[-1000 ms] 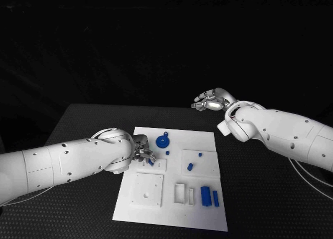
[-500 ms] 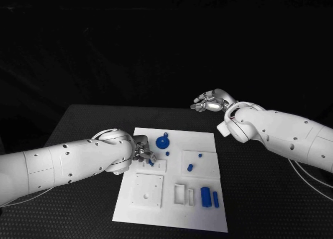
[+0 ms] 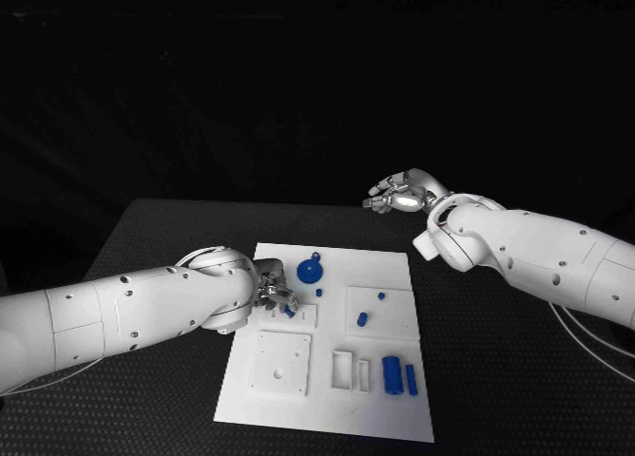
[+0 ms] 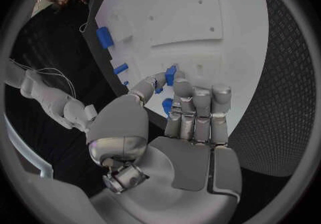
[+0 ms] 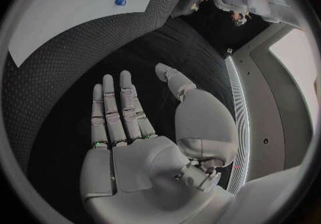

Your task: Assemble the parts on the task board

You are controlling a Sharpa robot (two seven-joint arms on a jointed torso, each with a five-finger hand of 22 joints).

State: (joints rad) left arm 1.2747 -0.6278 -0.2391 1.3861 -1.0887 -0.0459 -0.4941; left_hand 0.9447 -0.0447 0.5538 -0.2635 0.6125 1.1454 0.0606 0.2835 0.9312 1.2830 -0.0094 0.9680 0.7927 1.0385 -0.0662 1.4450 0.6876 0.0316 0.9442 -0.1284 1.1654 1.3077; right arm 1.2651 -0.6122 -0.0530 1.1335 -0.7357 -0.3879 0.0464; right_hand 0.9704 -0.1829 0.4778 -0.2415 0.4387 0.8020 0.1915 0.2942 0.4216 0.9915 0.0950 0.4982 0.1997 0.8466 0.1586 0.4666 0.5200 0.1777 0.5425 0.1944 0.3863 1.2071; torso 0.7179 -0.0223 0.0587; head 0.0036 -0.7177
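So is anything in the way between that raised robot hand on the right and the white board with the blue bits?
Nothing visible is. The right robot hand hangs open beyond the task board, with bare black table between them.

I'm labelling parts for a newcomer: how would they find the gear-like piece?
Start at the white task board in the middle of the black table. Near its far edge, just beyond the left hand, lies the round blue toothed wheel. Its neighbours are small pegs and blocks; it alone is a disc.
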